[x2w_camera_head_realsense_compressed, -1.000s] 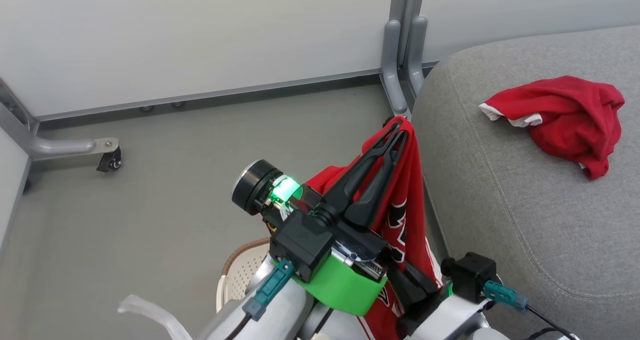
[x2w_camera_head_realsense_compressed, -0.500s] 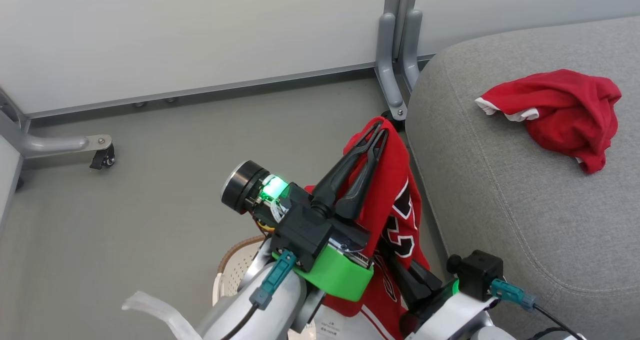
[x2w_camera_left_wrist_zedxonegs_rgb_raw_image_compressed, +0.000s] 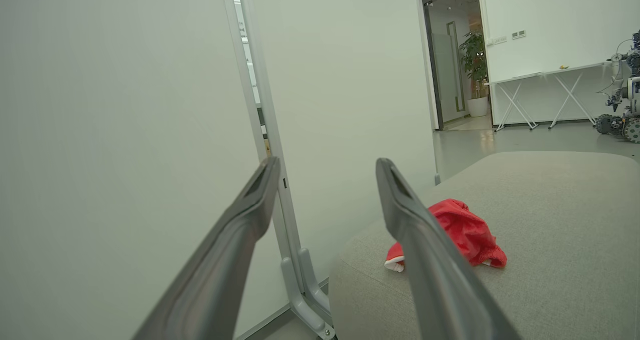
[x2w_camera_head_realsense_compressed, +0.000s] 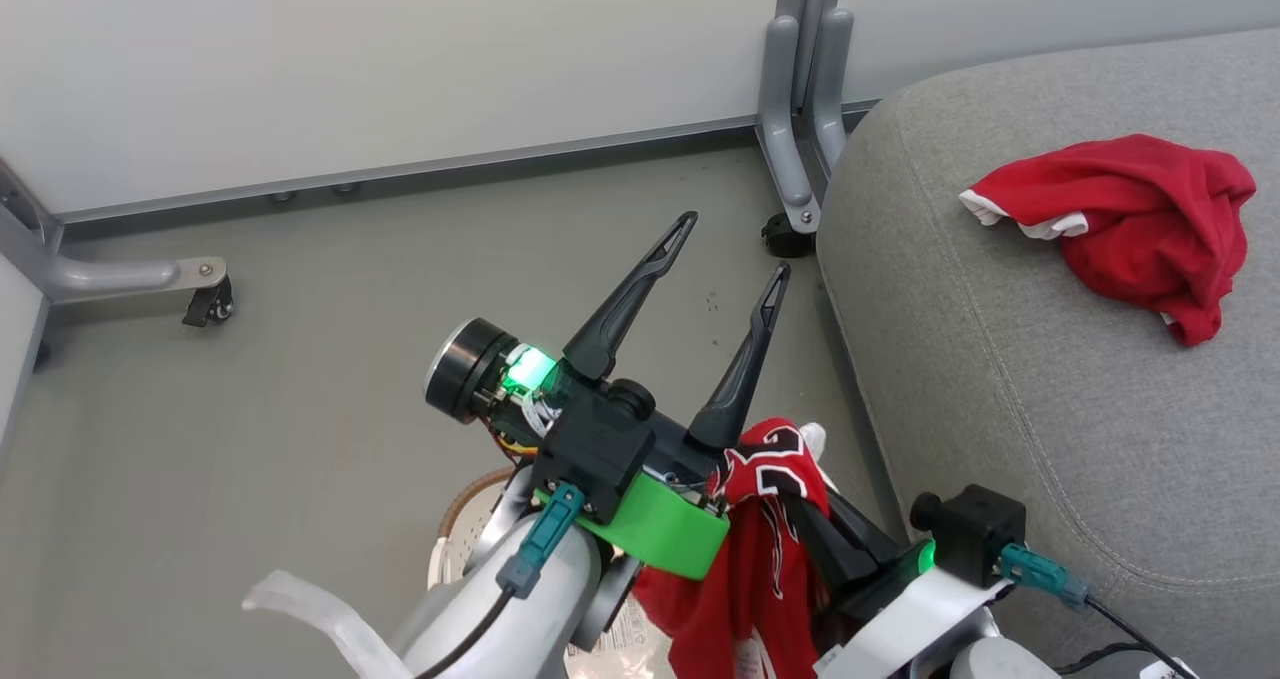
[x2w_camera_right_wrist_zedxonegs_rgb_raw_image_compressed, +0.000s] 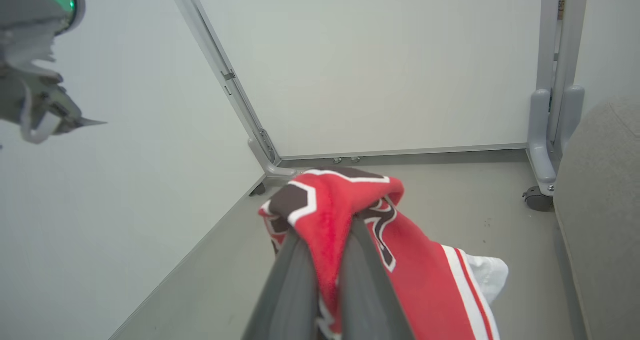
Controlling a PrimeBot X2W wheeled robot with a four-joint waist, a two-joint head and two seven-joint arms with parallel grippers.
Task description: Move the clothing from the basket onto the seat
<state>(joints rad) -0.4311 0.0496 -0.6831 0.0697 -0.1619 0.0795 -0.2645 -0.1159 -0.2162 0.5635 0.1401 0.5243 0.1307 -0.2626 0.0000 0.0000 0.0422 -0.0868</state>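
Observation:
My left gripper [x2w_camera_head_realsense_compressed: 732, 249] stands open above the floor, nothing between its fingers; the left wrist view shows them spread wide [x2w_camera_left_wrist_zedxonegs_rgb_raw_image_compressed: 325, 164]. My right gripper [x2w_camera_right_wrist_zedxonegs_rgb_raw_image_compressed: 325, 225] is shut on the red jersey [x2w_camera_right_wrist_zedxonegs_rgb_raw_image_compressed: 360, 205], which drapes over its tips and hangs down. In the head view the jersey [x2w_camera_head_realsense_compressed: 770, 519] sits bunched just below the left gripper's base. A second red garment [x2w_camera_head_realsense_compressed: 1130, 219] lies crumpled on the grey seat [x2w_camera_head_realsense_compressed: 1000, 379], and also appears in the left wrist view [x2w_camera_left_wrist_zedxonegs_rgb_raw_image_compressed: 465, 230]. A bit of the basket [x2w_camera_head_realsense_compressed: 465, 524] peeks out under my left arm.
White partition panels stand behind on grey metal feet [x2w_camera_head_realsense_compressed: 795, 129] with casters [x2w_camera_head_realsense_compressed: 208, 304]. One foot stands close to the seat's corner. Grey floor [x2w_camera_head_realsense_compressed: 350, 359] lies open to the left. Far off are folding tables [x2w_camera_left_wrist_zedxonegs_rgb_raw_image_compressed: 540, 94] and a plant.
My left gripper has opened and let go of the jersey. The jersey has dropped from the raised fingertips and now hangs lower from my right gripper alone.

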